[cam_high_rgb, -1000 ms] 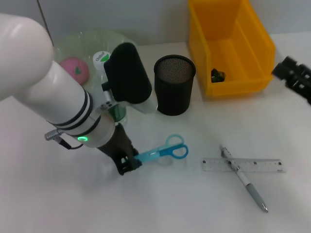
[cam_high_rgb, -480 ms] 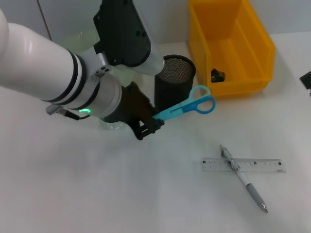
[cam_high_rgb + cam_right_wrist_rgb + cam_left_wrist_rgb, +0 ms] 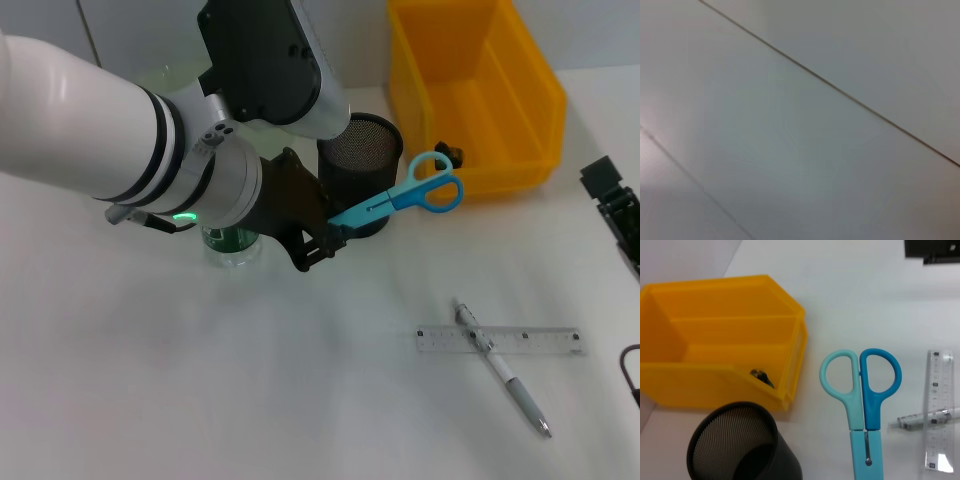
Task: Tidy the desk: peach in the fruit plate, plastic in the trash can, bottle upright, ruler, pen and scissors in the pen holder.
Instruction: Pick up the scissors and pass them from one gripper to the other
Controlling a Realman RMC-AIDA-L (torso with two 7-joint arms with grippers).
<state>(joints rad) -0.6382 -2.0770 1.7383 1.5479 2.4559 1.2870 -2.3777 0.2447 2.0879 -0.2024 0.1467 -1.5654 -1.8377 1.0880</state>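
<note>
My left gripper (image 3: 325, 238) is shut on the blade end of the blue scissors (image 3: 395, 203) and holds them in the air. The handles point toward the yellow bin (image 3: 520, 90). The black mesh pen holder (image 3: 362, 150) stands just behind the scissors, partly covered by my arm. In the left wrist view the scissors (image 3: 864, 390) hang beside the pen holder (image 3: 740, 445). A clear ruler (image 3: 500, 340) lies flat with a silver pen (image 3: 505, 370) across it. The green bottle (image 3: 232, 245) stands upright under my left arm. The peach is hidden. My right gripper (image 3: 615, 205) sits at the right edge.
A small dark piece (image 3: 452, 154) lies in the yellow bin (image 3: 715, 355). The pale green fruit plate (image 3: 165, 78) shows only as a sliver behind my left arm. My left forearm fills the upper left of the head view.
My left gripper has lifted the scissors off the table and carried them back and to the right, up beside the pen holder. The right gripper has shifted along the right edge.
</note>
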